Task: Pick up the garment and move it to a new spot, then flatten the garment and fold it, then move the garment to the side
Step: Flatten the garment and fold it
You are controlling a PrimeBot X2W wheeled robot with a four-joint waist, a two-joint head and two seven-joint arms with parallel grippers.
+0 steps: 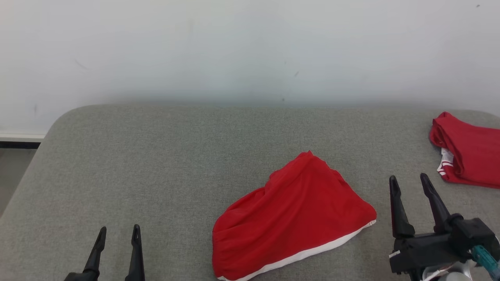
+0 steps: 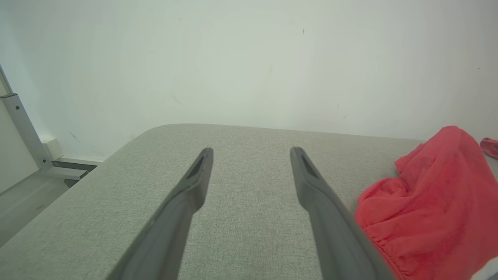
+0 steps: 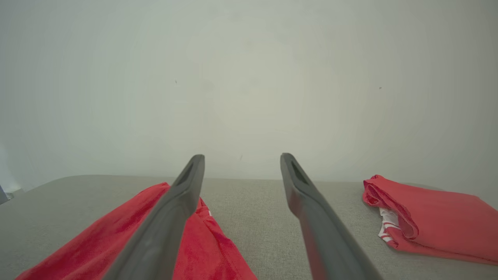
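Observation:
The garment (image 1: 293, 218), red with a white hem, lies loosely bunched on the grey padded surface (image 1: 164, 164), right of centre. It also shows at the right edge of the left wrist view (image 2: 432, 202) and at the lower left of the right wrist view (image 3: 116, 241). My right gripper (image 1: 410, 185) stands open just to the right of the garment, apart from it, holding nothing. My left gripper (image 1: 119, 232) is open at the lower left, well away from the cloth, with bare surface between its fingers (image 2: 194, 182).
A second red garment with white trim (image 1: 466, 154) lies folded at the far right edge of the surface, also seen in the right wrist view (image 3: 424, 217). A pale wall stands behind. The surface's rounded left corner drops to the floor (image 2: 23, 202).

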